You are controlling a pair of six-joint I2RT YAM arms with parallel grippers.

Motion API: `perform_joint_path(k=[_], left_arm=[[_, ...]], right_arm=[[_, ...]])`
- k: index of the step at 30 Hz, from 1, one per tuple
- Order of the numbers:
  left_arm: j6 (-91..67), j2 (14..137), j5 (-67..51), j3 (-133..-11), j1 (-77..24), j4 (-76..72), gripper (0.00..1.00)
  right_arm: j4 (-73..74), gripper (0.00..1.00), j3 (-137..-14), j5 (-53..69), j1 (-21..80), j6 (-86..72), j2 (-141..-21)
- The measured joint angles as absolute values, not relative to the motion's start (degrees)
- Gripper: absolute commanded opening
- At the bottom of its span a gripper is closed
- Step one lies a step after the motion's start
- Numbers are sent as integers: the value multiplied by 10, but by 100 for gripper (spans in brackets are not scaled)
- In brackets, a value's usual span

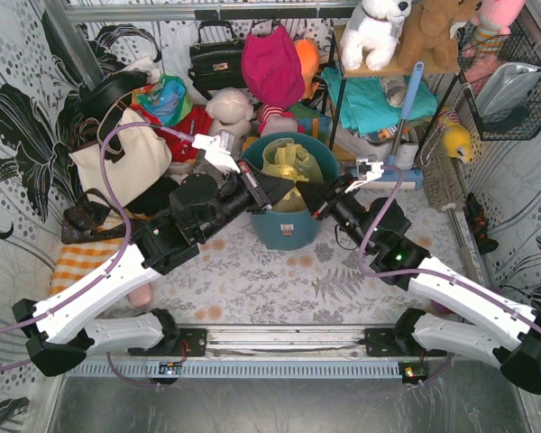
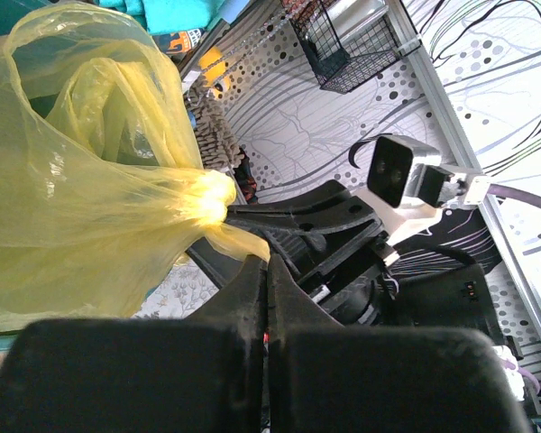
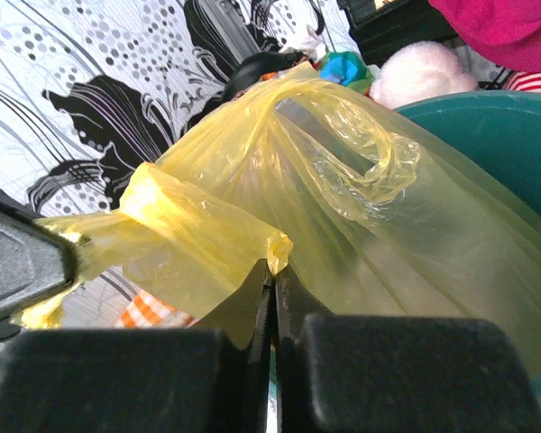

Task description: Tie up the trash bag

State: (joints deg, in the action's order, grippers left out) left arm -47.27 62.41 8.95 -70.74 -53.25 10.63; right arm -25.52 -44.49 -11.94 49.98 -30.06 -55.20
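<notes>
The trash bag (image 2: 90, 207) is thin, glossy, crinkly plastic; the bin (image 1: 281, 231), smooth plastic.

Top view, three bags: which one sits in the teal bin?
The trash bag, translucent yellow-green plastic, sits in the teal bin. The cream tote stands left of it; the black handbag is by the back wall.

the floral-patterned table (image 1: 279, 280) carries the teal bin (image 1: 284, 230), with a cream tote bag (image 1: 117, 162) at its left.

No legible text, label, brand, number or sign on anything in any view.
</notes>
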Motion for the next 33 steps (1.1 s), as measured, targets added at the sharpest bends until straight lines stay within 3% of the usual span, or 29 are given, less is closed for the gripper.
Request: perform_joint_path(k=[27,33], left_arm=[[-477,598,96,-694,-533,112,0],[-487,581,100,-674,-533,123,0]], right_arm=[[-833,0,-408,-110,500,-364,-841],[-880,0,-419,-101,500,-369,-894]])
